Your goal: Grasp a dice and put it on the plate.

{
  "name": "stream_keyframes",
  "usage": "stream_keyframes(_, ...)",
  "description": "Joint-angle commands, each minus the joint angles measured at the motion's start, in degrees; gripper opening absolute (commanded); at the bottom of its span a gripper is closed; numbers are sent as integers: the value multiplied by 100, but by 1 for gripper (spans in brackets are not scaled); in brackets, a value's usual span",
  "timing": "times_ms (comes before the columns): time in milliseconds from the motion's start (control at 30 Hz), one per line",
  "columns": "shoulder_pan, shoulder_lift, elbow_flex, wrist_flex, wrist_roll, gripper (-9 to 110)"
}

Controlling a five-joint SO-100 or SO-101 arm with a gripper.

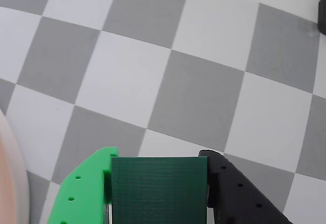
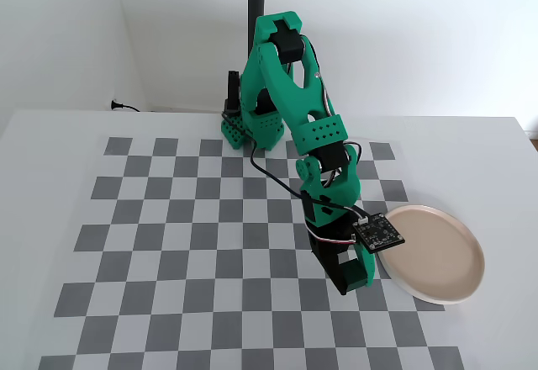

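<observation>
- In the wrist view we see the two-finger gripper (image 1: pixel 159 183) at the bottom edge, one finger bright green plastic on the left, the other black plastic on the right.
- The fingers are pinching the small dark green cube, the dice (image 1: pixel 158 188), which fills the whole gap between them; both fingers touch its sides.
- We see the dice's flat, finely ridged face with no pips.
- Beyond the fingers lies the grey-and-white checkered mat (image 1: pixel 204 96).
- At the far left edge of the wrist view a curved sliver of the pale pinkish-beige round plate (image 1: pixel 7 178) with its cream rim shows.
- In the fixed view we see the bright green robot arm (image 2: pixel 290 92) bending down over the mat, its gripper (image 2: pixel 349 273) low, just left of the plate (image 2: pixel 437 256).
- The dice itself is visible there between the fingers.
- The plate sits at the mat's right edge, and we see nothing resting in it.
</observation>
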Motion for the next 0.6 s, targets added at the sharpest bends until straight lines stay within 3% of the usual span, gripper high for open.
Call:
stream_keyframes(0, -272, 729, -756, 272, -62, -4)
stream_keyframes(567, -1793, -141, -2303, 642, -62, -4)
